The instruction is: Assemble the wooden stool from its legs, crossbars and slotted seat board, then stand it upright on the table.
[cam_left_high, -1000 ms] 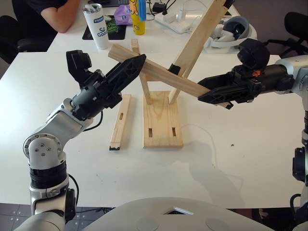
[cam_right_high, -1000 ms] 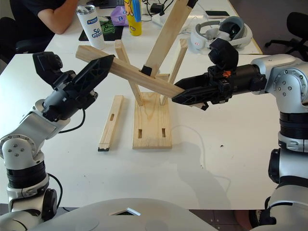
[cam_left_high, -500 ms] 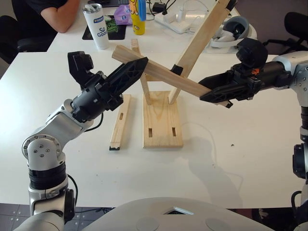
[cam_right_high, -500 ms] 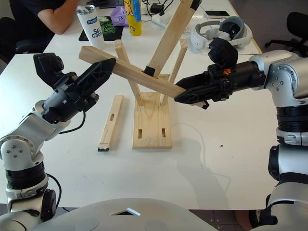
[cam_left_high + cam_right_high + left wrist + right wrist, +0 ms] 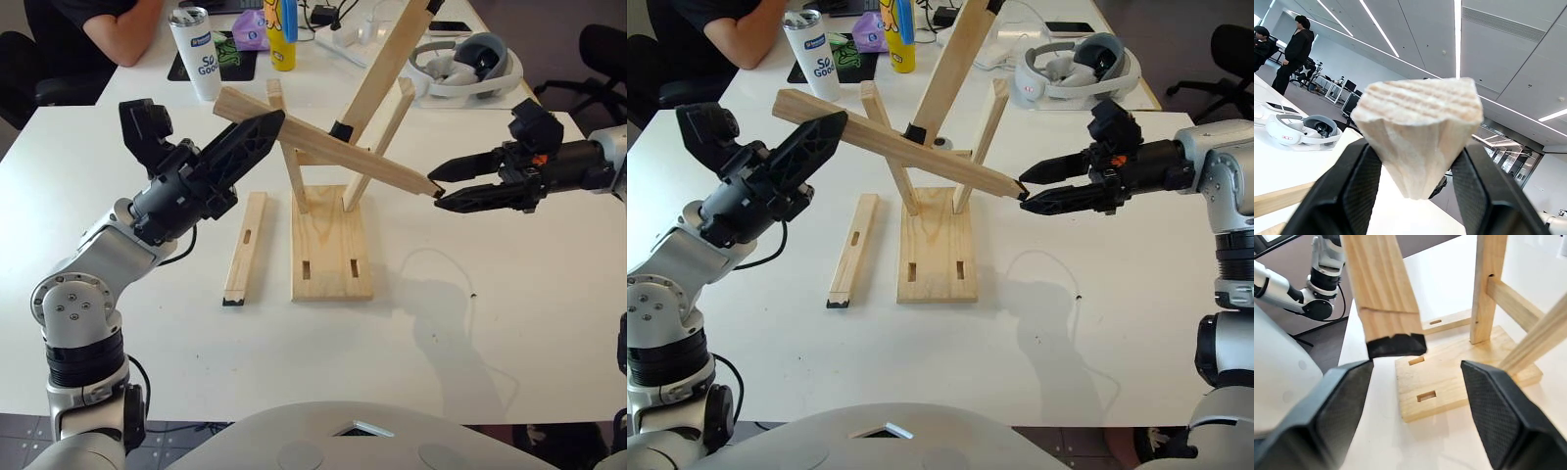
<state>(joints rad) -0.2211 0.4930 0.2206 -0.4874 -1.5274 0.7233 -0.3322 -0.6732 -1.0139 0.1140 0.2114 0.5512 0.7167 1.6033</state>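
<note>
My left gripper (image 5: 266,125) is shut on the upper end of a long wooden leg (image 5: 372,164) and holds it slanted in the air above the seat board (image 5: 331,257). In the left wrist view the cut wood end (image 5: 1420,122) sits clamped between the fingers (image 5: 1354,188). A second wooden piece (image 5: 387,59) rises steeply from the held leg's middle. The leg's black-capped end (image 5: 1396,345) hangs just ahead of my right gripper (image 5: 437,189), which is open and apart from it. Two legs (image 5: 292,166) joined by a crossbar stand in the board's far slots. Another leg (image 5: 245,245) lies flat left of the board.
At the back of the table stand a white tumbler (image 5: 196,54), a yellow bottle (image 5: 282,34) and a headset (image 5: 465,64). A thin cable's shadow falls right of the seat board. A person's arm rests at the far left corner.
My right gripper has opened, let go of the leg's lower end and drawn back to the right. The left gripper still holds the leg, which has shifted slightly left.
</note>
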